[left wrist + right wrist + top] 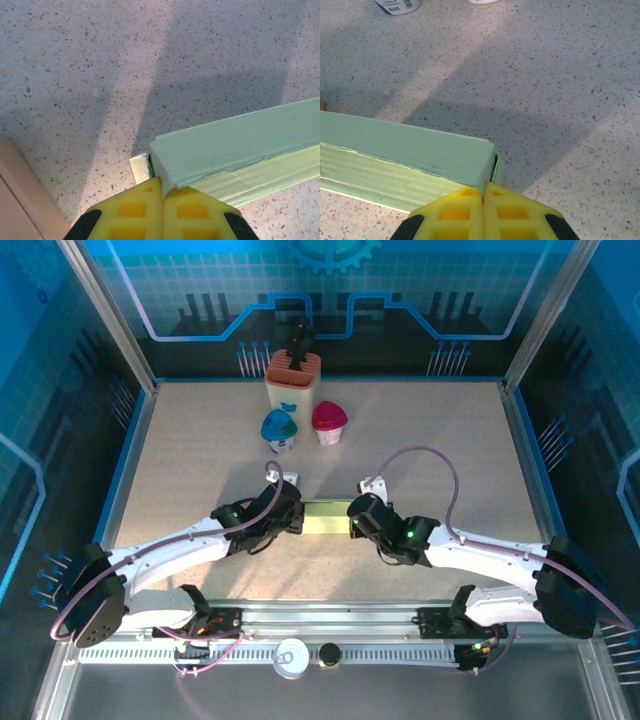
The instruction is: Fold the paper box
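Note:
A long pale green paper box [325, 518] lies flat on the speckled table between my two arms. My left gripper [297, 518] is at its left end. In the left wrist view the yellow fingers [135, 210] are shut, with a corner of the box's [235, 145] end wall pinched between their tips [162, 187]. A small cream flap [140, 169] sticks out beside that corner. My right gripper [352, 520] is at the right end. Its tips [483, 187] are shut on the end edge of the box [410, 150], next to a thin side flap [496, 167].
At the back of the table stand an orange holder [293, 380] with dark tools, a blue-lidded cup [279, 428] and a pink-lidded cup [329, 422]. A tape roll [291, 657] sits on the front rail. A tan surface [15, 200] lies left of the left gripper.

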{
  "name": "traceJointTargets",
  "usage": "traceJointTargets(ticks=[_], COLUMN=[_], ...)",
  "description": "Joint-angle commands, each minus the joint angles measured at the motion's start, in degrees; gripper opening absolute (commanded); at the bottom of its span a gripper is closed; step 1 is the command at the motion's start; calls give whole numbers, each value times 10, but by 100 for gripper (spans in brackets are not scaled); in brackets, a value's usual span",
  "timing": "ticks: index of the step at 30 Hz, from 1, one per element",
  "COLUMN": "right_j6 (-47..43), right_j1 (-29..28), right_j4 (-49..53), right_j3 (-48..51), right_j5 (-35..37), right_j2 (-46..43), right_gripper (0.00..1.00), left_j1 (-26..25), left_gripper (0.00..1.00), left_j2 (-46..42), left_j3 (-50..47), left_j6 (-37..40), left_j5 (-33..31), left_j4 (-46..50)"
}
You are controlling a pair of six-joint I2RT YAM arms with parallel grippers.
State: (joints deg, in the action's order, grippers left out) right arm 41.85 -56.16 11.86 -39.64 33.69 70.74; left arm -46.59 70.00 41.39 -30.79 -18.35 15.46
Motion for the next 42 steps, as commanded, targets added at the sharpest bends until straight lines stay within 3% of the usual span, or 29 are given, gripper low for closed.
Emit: traceJointTargets(ticks=[1,7,12,18,21,27,33,37,42], right_j6=[-4,36,100,183,269,466,599,676,710], right_j1=[-13,-12,-2,30,63,120,135,135,136], right_j4=[-7,46,48,50,39,-93,-135,-224,-289], right_j3=[13,-6,9,35,67,160,172,204,202], right_j5=[-20,-76,-133,-181,-210,-254,-304,-323,-343], right_j2=[-4,-33,-79,-137,-176,-247,-230,-189,-140], right_gripper=[1,41,57,67,75,83,87,89,94], left_j1=[-17,-31,-52,-67,-74,-80,-85,-89,-97], left_gripper=[2,0,0,0,0,0,0,0,0], left_j2=[3,-1,5,8,6,9,13,16,23], left_j3=[-21,-28,-26,-24,-22,-17,-11,-9,-4], left_j6=[-17,-33,-45,-52,-54,-54,-53,-53,-52], left_j5=[3,-41,-72,-91,-101,-108,-116,-119,-124], left_j4=[5,6,9,14,18,18,22,20,21])
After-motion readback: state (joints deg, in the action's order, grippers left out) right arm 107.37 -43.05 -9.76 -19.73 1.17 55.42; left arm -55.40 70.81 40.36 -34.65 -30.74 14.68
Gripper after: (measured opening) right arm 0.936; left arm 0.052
